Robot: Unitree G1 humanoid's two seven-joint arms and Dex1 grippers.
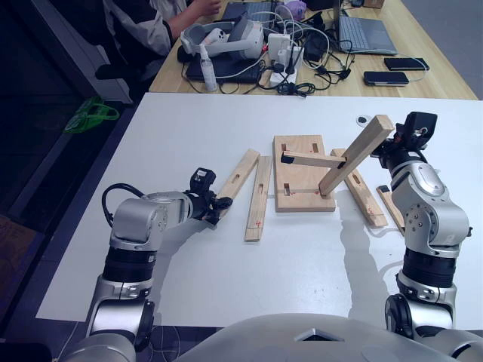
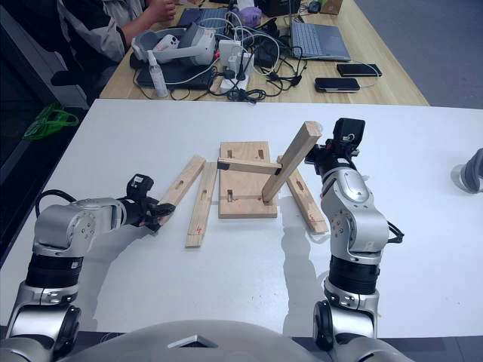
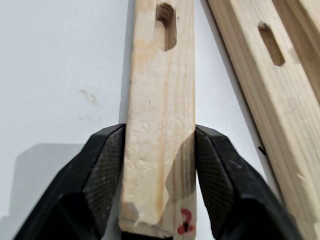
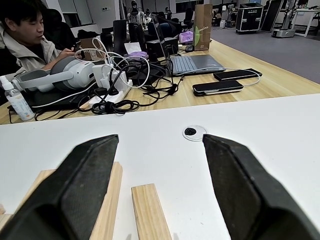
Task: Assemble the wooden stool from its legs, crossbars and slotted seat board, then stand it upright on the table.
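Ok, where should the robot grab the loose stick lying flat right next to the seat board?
I'd grip the loose stick near its closer end, from above, across its narrow width. It lies flat, and that end fans away from the leg in the left gripper, leaving both sides free.

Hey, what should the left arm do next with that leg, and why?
Probably lift the leg off the table and bring it toward the seat board: the left gripper is shut on its end, yet it lies flat beside another leg, apart from the board.
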